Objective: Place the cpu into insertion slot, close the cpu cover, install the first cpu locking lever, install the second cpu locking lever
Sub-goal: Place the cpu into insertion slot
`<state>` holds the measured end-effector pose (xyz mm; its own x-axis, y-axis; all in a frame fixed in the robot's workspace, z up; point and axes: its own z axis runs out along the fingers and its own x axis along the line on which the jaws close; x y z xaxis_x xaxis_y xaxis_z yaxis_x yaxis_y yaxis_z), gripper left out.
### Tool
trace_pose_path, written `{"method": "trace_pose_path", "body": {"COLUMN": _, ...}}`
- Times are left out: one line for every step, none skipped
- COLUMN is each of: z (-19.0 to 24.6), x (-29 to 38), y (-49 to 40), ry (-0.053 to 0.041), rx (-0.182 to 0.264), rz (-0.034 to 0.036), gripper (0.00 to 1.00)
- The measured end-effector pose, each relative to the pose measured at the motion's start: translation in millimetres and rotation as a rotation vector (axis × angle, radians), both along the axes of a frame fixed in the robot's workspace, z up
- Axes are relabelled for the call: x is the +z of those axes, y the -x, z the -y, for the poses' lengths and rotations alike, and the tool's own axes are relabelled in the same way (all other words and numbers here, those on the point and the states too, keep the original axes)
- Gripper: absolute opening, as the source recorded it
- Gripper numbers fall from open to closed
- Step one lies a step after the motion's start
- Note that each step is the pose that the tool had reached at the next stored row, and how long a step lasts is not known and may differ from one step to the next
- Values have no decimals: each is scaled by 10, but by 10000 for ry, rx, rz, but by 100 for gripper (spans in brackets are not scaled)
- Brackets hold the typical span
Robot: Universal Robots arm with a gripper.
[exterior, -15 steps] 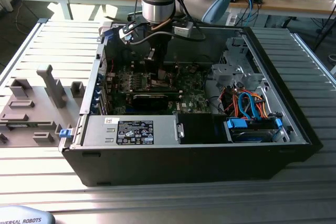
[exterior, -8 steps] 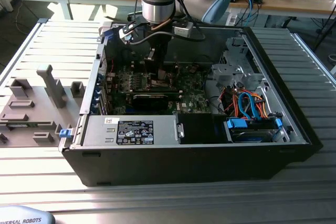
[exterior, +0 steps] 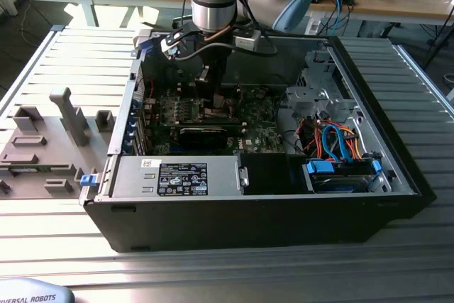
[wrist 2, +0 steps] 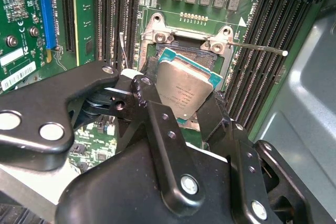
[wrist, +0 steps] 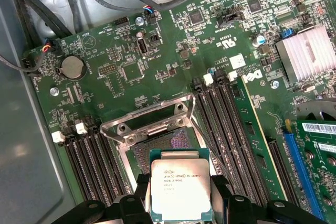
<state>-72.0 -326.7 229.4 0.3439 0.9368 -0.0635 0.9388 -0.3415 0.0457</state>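
Second wrist view: black two-finger end effector [wrist 2: 181, 100] is clamped on the edges of the small square silver-topped cpu [wrist 2: 184, 90], just above the dark, metal-rimmed square insertion slot [wrist 2: 181, 40]. Looks not seated yet. Silvery hinged cpu cover [wrist: 144, 109] stands open at one edge of the slot, thin wire locking lever [wrist 2: 260, 49] unlatched. All four steps judged outstanding. Long black memory slots [wrist: 220, 129] run close beside the slot on both sides, so free room is mainly above it.
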Motion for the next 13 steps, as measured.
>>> {"method": "trace_pose_path", "body": {"z": 0, "x": 0, "y": 0, "ry": 0, "rx": -5, "rz": 0, "gripper": 54}}
{"method": "trace_pose_path", "body": {"z": 0, "x": -1, "y": 0, "ry": 0, "rx": -10, "rz": 0, "gripper": 54}}
{"method": "trace_pose_path", "body": {"z": 0, "x": -1, "y": 0, "ry": 0, "rx": -20, "rz": 0, "gripper": 54}}
{"method": "trace_pose_path", "body": {"z": 0, "x": -2, "y": 0, "ry": 0, "rx": -25, "rz": -1, "gripper": 54}}
{"method": "trace_pose_path", "body": {"z": 0, "x": -2, "y": 0, "ry": 0, "rx": -30, "rz": 0, "gripper": 54}}
{"method": "trace_pose_path", "body": {"z": 0, "x": -2, "y": 0, "ry": 0, "rx": -35, "rz": 0, "gripper": 54}}
{"method": "trace_pose_path", "body": {"z": 0, "x": -3, "y": 0, "ry": 0, "rx": -40, "rz": 0, "gripper": 54}}
{"method": "trace_pose_path", "body": {"z": 0, "x": -3, "y": 0, "ry": 0, "rx": -46, "rz": 0, "gripper": 54}}
{"method": "trace_pose_path", "body": {"z": 0, "x": -4, "y": 0, "ry": 0, "rx": -53, "rz": 0, "gripper": 54}}
{"method": "trace_pose_path", "body": {"z": 0, "x": -4, "y": 0, "ry": 0, "rx": -57, "rz": 0, "gripper": 54}}
{"method": "trace_pose_path", "body": {"z": 0, "x": -4, "y": 0, "ry": 0, "rx": -62, "rz": 0, "gripper": 54}}
{"method": "trace_pose_path", "body": {"z": 0, "x": -5, "y": 0, "ry": 0, "rx": -67, "rz": 0, "gripper": 54}}
{"method": "trace_pose_path", "body": {"z": 0, "x": -5, "y": 0, "ry": 0, "rx": -73, "rz": 0, "gripper": 54}}
